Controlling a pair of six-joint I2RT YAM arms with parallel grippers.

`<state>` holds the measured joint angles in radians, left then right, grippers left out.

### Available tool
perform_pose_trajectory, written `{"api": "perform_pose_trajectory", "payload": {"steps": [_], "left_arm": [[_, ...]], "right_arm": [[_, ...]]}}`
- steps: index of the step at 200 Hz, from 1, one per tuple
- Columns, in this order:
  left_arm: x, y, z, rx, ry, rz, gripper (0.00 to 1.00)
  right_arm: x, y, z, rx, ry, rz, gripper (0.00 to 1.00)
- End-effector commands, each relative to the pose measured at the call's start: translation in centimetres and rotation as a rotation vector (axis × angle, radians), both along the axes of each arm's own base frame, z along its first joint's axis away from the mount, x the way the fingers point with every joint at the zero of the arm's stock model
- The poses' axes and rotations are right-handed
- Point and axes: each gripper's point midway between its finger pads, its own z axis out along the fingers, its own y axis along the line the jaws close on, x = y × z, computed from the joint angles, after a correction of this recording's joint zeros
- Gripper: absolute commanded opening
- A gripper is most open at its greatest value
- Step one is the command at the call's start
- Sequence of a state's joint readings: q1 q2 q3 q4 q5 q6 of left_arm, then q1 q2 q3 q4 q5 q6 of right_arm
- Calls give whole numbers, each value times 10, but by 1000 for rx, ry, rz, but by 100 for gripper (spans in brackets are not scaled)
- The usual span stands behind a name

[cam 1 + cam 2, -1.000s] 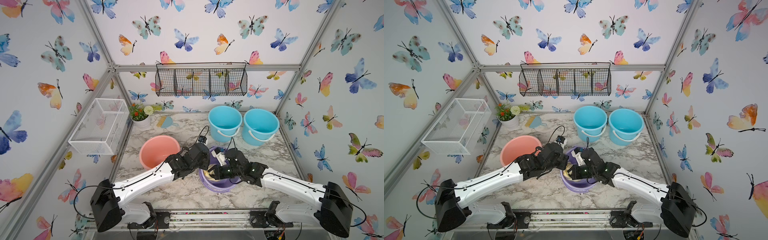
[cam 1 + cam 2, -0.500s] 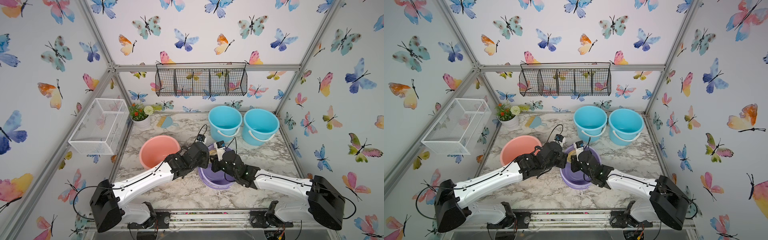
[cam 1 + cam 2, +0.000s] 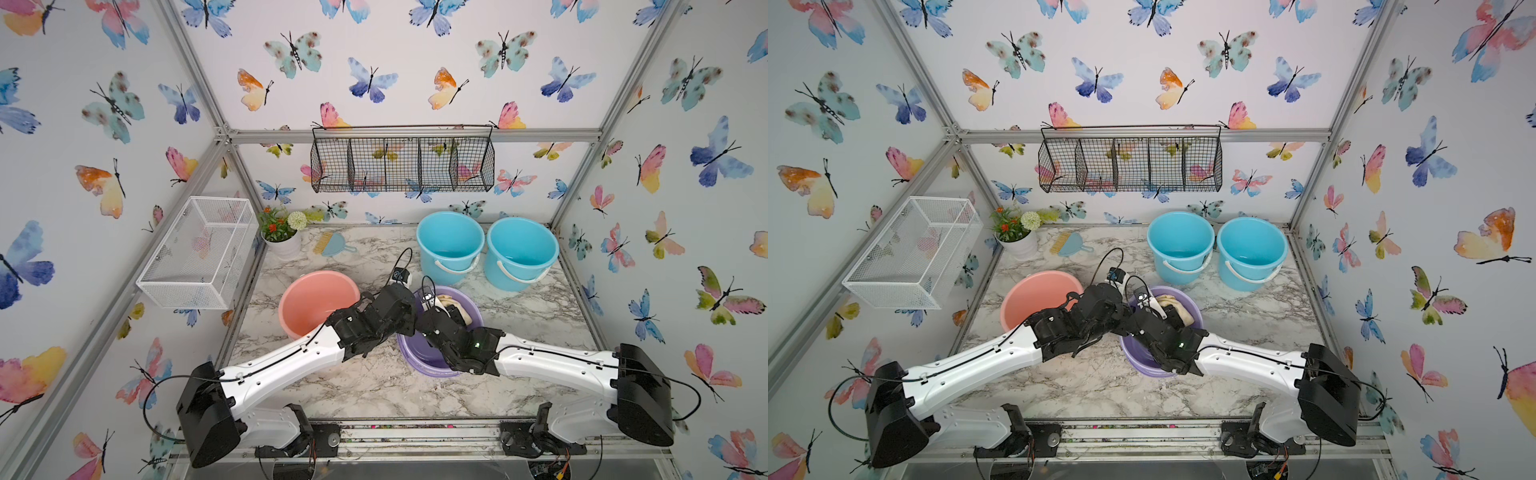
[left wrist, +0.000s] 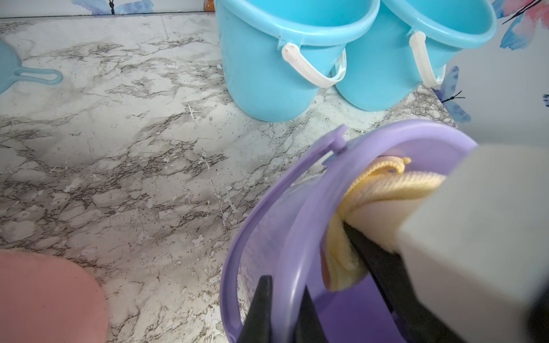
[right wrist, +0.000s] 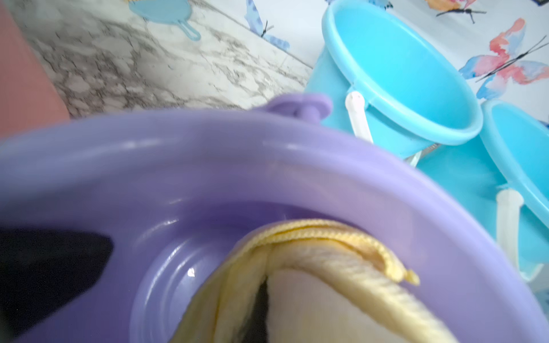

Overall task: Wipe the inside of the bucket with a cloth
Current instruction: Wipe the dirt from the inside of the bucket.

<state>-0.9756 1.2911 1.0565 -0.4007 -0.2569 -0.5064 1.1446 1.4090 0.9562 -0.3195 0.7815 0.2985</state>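
Note:
The purple bucket (image 3: 428, 363) (image 3: 1142, 361) stands at the front middle of the marble table. My left gripper (image 4: 285, 285) (image 3: 406, 308) is shut on the bucket's near left rim (image 4: 292, 237), with one finger outside the wall and one inside. My right gripper (image 5: 261, 311) (image 3: 453, 314) reaches into the bucket (image 5: 208, 154) and is shut on the pale yellow cloth (image 5: 326, 261) (image 4: 386, 184). The cloth (image 3: 456, 304) (image 3: 1174, 306) is bunched round the fingers and sits against the inside wall at the far right. The cloth hides most of the right fingers.
A pink bucket (image 3: 316, 299) stands just left of the purple one, under my left arm. Two blue buckets (image 3: 451, 245) (image 3: 521, 253) stand behind it. A flower pot (image 3: 282, 239) and a blue dustpan (image 3: 334, 245) are at the back left. Wire baskets (image 3: 199, 253) (image 3: 403, 160) hang on the walls.
My right gripper carried the cloth from the near left of the bucket's inside up to the far rim, then across to the far right wall. The left gripper kept its hold on the rim.

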Motion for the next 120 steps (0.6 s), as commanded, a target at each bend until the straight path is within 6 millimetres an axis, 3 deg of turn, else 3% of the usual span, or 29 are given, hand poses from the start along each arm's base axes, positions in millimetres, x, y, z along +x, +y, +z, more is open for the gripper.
{"api": "perform_pose_trajectory", "payload": {"steps": [1,40,120], "left_arm": [[-2,-1,2,-10,6,0,0],[-2,2,-1,0,12,9,0],[0,-1,-1,4,16,9,0]], "right_arm": [[-25,-39,-11,-179,101,-76,2],[-65,-63,-36,-243,356,-105,2],[-150,-20,-40,110,798,175,2]]}}
